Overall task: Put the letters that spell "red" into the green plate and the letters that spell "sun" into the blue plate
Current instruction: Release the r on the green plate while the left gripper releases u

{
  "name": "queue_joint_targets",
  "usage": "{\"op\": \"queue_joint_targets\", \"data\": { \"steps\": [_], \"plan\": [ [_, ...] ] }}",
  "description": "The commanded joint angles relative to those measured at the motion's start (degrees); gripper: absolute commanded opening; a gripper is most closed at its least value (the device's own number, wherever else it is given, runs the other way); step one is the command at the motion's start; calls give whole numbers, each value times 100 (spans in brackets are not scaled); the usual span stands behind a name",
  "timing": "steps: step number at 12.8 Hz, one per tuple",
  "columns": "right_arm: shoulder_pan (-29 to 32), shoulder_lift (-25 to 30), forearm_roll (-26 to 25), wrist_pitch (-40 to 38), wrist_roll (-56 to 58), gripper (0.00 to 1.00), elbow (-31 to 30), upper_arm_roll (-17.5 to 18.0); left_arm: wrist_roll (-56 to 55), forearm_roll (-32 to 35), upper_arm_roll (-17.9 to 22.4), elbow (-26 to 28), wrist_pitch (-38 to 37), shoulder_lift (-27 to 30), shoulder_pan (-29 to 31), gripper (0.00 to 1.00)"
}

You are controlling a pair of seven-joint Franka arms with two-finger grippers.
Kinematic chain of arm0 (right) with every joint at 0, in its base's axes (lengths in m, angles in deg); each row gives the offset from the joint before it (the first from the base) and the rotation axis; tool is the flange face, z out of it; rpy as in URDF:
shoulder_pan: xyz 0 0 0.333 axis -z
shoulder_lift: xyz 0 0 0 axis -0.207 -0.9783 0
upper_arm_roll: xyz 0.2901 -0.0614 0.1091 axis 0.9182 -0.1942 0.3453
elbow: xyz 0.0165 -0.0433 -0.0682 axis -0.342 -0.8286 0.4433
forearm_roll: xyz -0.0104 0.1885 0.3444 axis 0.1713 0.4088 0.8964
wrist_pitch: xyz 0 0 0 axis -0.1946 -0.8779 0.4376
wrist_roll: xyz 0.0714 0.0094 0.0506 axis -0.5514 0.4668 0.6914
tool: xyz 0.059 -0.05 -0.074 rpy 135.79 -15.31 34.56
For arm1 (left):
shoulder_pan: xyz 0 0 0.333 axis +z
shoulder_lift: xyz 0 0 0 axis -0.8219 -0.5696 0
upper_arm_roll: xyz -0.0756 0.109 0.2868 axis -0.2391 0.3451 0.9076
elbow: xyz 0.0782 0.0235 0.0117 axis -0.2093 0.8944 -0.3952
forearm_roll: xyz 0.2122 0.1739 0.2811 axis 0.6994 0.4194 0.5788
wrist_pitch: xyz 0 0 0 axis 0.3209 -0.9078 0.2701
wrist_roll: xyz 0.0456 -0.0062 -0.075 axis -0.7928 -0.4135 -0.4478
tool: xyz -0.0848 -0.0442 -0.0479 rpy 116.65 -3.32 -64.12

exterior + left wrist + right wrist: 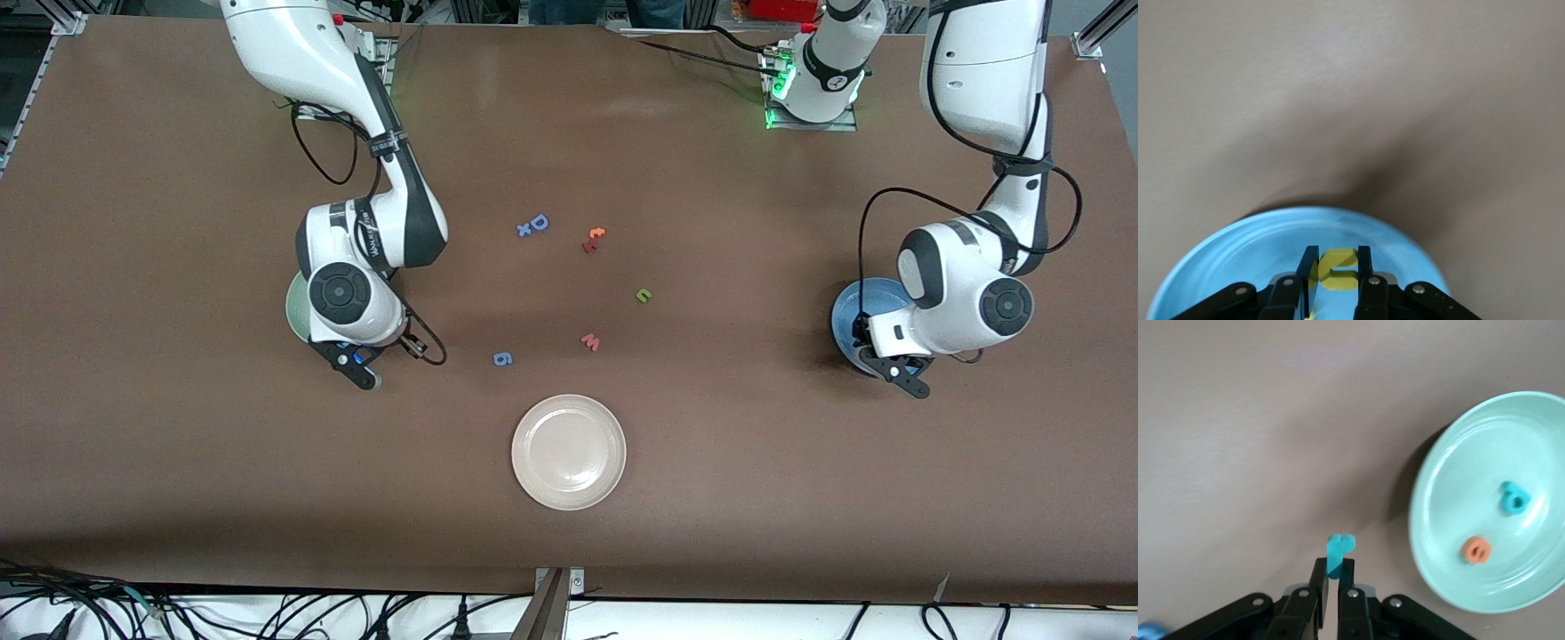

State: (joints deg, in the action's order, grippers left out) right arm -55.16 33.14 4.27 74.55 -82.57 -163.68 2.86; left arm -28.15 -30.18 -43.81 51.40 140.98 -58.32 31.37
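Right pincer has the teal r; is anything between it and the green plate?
Nothing visible. The right pincer holds the teal r above bare table beside the green plate, where the teal d and orange e leave open room.

In the front view the right arm hid most of the green plate [293, 311], and the left arm covered much of the blue plate [849, 311]. Both wrist views cut each plate's rim.

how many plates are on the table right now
3: the green plate under the right arm's wrist, the blue plate below the left gripper, and a cream-white plate nearest the front camera. None looks hidden.
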Motion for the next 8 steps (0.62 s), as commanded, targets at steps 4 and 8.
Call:
{"op": "queue_joint_targets", "data": {
  "steps": [4, 8],
  "plan": [
    [-65, 1010, 25, -16, 716, 0, -1426, -289, -219, -170, -54, -13, 124, -113, -96, 9],
    [-65, 1187, 34, -8, 989, 0, -1936, -473, -123, -170, -54, -13, 115, -70, -88, 100]
  ]
}}
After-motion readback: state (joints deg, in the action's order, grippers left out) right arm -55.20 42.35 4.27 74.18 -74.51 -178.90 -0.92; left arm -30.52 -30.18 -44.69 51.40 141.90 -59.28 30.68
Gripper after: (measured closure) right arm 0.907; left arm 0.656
